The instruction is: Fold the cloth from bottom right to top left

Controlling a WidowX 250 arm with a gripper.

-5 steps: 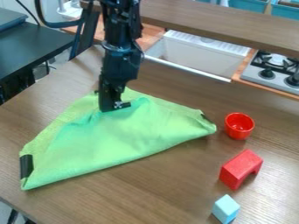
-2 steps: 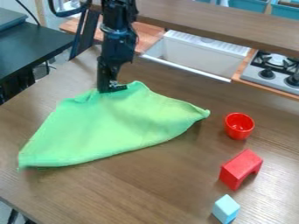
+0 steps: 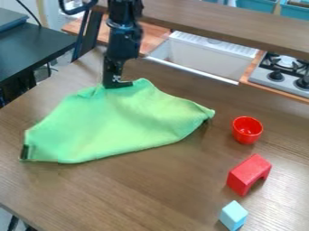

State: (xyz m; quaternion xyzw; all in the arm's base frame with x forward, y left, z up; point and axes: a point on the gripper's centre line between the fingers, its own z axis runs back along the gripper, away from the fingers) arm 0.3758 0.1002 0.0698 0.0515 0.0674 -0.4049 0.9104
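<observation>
The black gripper (image 3: 114, 85) hangs at the far edge of the green cloth (image 3: 118, 124), left of the view's centre, shut on the cloth's upper edge. The cloth lies folded over on the wooden table, its front edge running from the lower left up to a corner at the right. A dark patch shows at its left corner. How the layers lie beneath the top one is hidden.
To the cloth's right stand a red cup (image 3: 247, 130), a red arch block (image 3: 248, 174) and a light blue block (image 3: 233, 215). Behind the table (image 3: 181, 185) are a white sink (image 3: 205, 56) and a stove (image 3: 280, 74). A dark tabletop (image 3: 36, 49) is at the left.
The gripper has moved away from the camera, dragging the cloth with it. The cloth's front edge has shifted up the table, and its right corner has drawn a little left.
</observation>
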